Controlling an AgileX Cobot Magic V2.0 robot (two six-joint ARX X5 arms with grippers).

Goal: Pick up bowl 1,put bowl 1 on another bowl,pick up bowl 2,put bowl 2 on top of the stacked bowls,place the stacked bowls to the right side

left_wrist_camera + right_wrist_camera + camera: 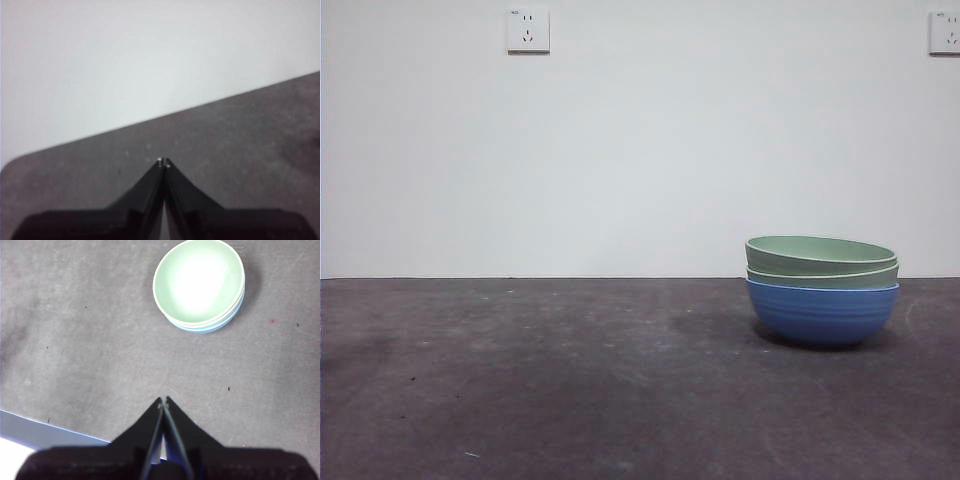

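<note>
The stacked bowls (822, 290) stand on the right part of the dark table: the blue ribbed bowl (822, 314) at the bottom, with two pale green bowls (821, 254) nested in it. From above, the right wrist view shows the stack (200, 282), its top green bowl empty. My right gripper (163, 400) hangs shut above bare table, well apart from the stack. My left gripper (163, 161) is shut too, over bare table, pointing toward the white wall, with no bowl in its view. Neither arm shows in the front view.
The dark grey table (570, 380) runs back to a white wall with two sockets (528, 30). In the right wrist view the table's edge (45, 432) lies close to the gripper.
</note>
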